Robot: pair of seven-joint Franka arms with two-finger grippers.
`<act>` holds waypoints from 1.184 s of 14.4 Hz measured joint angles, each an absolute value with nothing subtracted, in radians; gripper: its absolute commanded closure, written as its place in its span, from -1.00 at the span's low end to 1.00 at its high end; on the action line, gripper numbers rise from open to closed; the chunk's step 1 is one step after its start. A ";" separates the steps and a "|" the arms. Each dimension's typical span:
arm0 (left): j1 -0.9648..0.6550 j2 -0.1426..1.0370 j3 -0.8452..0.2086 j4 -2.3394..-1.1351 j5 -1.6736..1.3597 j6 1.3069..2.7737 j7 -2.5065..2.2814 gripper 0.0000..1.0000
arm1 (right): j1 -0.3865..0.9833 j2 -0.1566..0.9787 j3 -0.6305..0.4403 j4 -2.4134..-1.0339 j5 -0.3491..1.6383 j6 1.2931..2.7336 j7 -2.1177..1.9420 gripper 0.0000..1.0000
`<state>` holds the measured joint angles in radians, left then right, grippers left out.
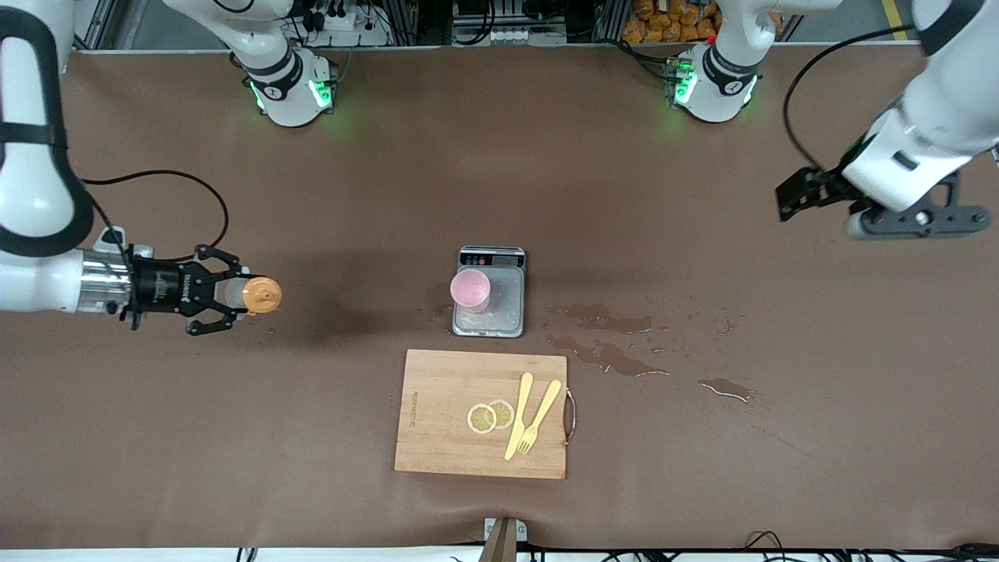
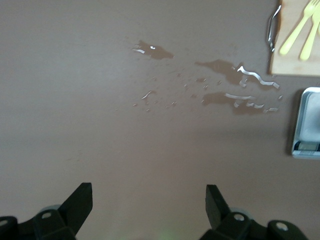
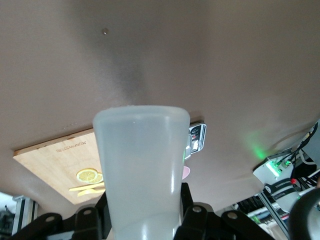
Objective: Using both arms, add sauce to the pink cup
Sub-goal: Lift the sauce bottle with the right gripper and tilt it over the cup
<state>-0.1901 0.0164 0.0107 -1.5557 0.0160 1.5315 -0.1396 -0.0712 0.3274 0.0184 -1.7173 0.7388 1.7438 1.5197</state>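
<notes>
My right gripper (image 1: 234, 297) is shut on the sauce bottle (image 1: 254, 296), a translucent whitish bottle with an orange cap, and holds it tilted, cap up, in the air over the table toward the right arm's end. In the right wrist view the bottle's body (image 3: 142, 170) fills the space between the fingers (image 3: 197, 220). The pink cup (image 1: 471, 289) stands upright on the steel scale (image 1: 507, 312) at the table's middle; its edge peeks past the bottle (image 3: 185, 173). My left gripper (image 1: 792, 197) is open and empty, up over the left arm's end of the table, its fingers (image 2: 80, 200) wide apart.
A wooden cutting board (image 1: 437, 437) with lemon slices (image 1: 489, 416) and a yellow knife and fork (image 1: 532, 417) lies nearer the front camera than the scale. Brown spilled puddles (image 1: 605, 355) lie beside the scale toward the left arm's end; they show in the left wrist view (image 2: 225, 75).
</notes>
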 measured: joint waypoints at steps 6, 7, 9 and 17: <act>-0.177 -0.028 0.087 -1.567 0.016 1.510 -0.020 -1.00 | 0.062 0.301 0.018 -1.724 0.613 1.797 1.736 -0.04; -0.175 -0.025 0.087 -1.571 0.016 1.510 -0.020 -1.00 | 0.081 0.299 0.018 -1.725 0.593 1.811 1.764 -0.02; -0.174 -0.021 0.087 -1.574 0.016 1.510 -0.020 -1.00 | 0.127 0.299 0.018 -1.728 0.540 1.844 1.830 -0.01; -0.161 -0.023 0.083 -1.567 0.005 1.511 -0.020 -1.00 | 0.294 0.313 0.019 -1.747 0.370 1.932 2.087 0.05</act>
